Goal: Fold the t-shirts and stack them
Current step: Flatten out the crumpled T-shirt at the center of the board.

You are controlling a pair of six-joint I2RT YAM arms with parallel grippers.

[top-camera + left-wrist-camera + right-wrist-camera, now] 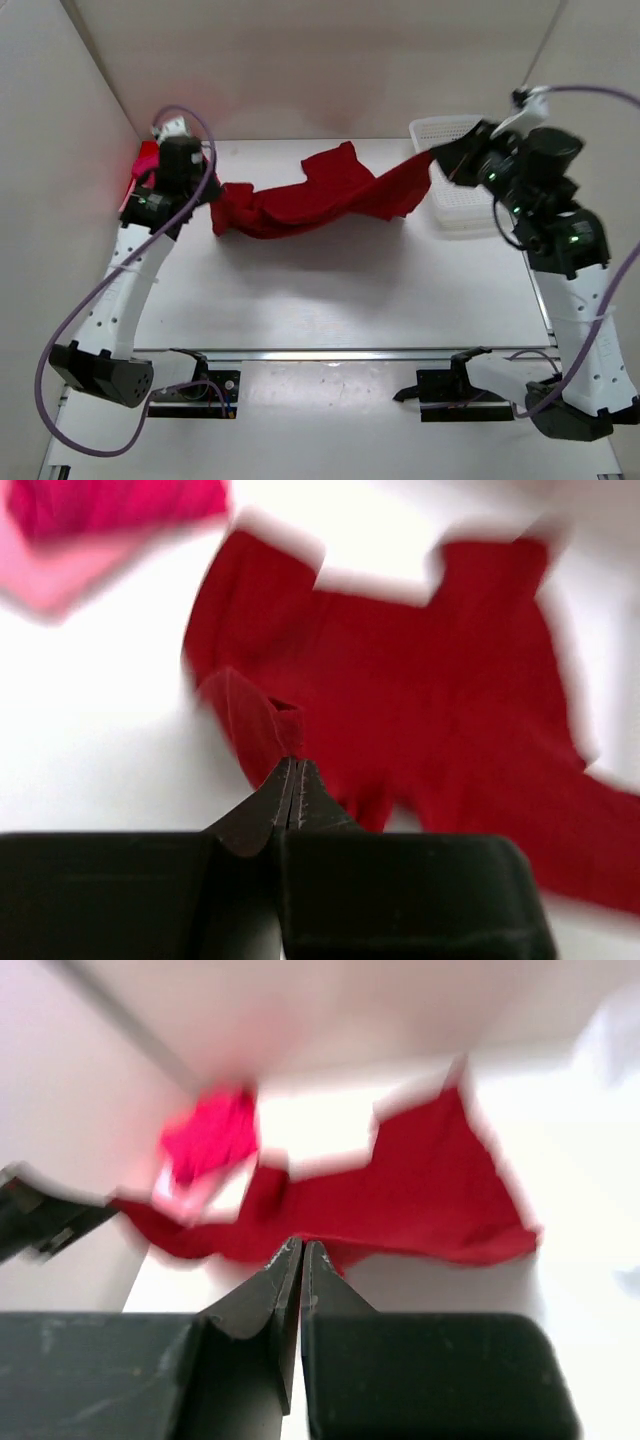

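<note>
The dark crimson t-shirt [320, 195] hangs stretched above the table between my two grippers. My left gripper [214, 194] is shut on its left end, and the closed jaws pinch a fold of the cloth in the left wrist view [290, 762]. My right gripper [436, 160] is shut on its right end, by the basket; its tips meet the cloth's edge in the right wrist view [302, 1246]. The hot pink t-shirt [147, 160] lies at the far left behind my left arm. It lies on the pale pink t-shirt [50, 575] in the left wrist view.
A white mesh basket [452, 205] stands at the back right, under and behind my right gripper. White walls close the table at the left, back and right. A metal rail [330, 354] runs along the near edge.
</note>
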